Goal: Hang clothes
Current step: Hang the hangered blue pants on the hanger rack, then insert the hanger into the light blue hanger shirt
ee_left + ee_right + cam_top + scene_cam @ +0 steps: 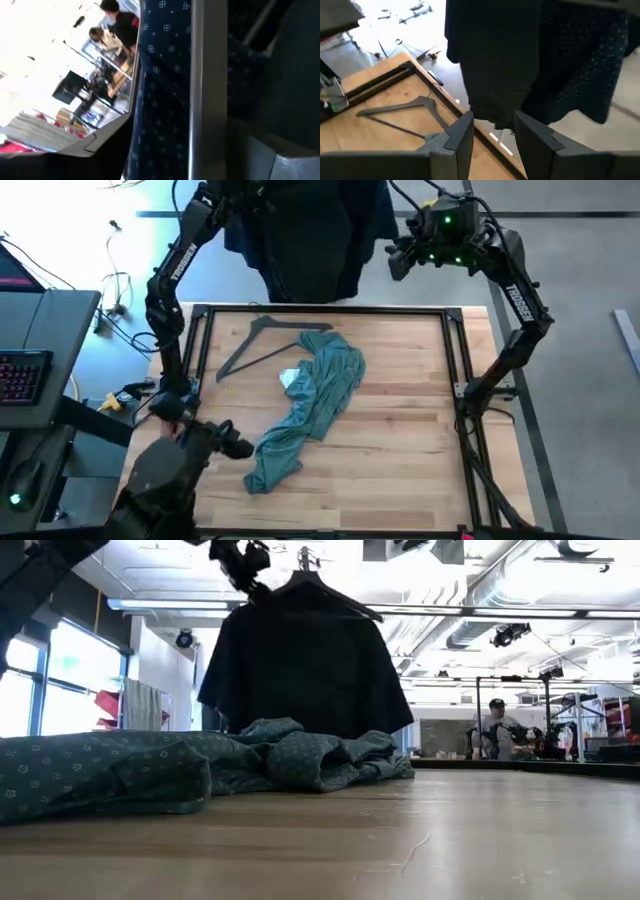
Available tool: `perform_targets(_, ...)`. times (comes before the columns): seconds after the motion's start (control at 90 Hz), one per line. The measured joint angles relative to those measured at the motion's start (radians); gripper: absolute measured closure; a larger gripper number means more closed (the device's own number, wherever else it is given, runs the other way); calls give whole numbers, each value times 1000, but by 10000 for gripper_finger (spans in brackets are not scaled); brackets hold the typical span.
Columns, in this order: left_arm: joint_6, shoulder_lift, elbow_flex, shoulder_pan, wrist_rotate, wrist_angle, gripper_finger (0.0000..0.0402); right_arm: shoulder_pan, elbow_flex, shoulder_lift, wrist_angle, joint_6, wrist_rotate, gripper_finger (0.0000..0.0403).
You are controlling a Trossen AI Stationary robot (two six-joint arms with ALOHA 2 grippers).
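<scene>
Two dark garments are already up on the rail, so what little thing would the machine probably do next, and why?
Probably the right gripper, open near the rail, descends toward the thin grey triangular hanger. The crumpled teal patterned shirt lies unhung on the wooden table, partly over that hanger, while the black garment and navy dotted shirt already hang.

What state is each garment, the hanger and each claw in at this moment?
Teal shirt: crumpled on the table, not hung.
Black garment: hanging beyond the table's far edge.
Navy dotted shirt: hanging beside the black garment.
Grey hanger: flat on the table, empty, its end at the teal shirt.
Right claw: open, empty, near the hanging clothes.
Left claw: raised by the hung clothes.
</scene>
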Motion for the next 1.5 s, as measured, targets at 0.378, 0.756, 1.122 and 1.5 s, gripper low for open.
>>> perform_targets(0.378, -350, -168, 0, -70, 2, -357, 147, 188, 0, -17, -4, -60, 90, 286)
perform_targets(0.756, -546, -247, -1, -174, 250, -697, 147, 366, -432, -70, -71, -10, -245, 286)
perform_targets(1.122, -857, -325, -2, -571, 100, -841, 147, 476, -1041, -71, 441, -429, -288, 285)
perform_targets(1.5, -1412, -268, -3, -1038, -120, -960, 147, 437, -1431, -71, 918, -732, -97, 211)
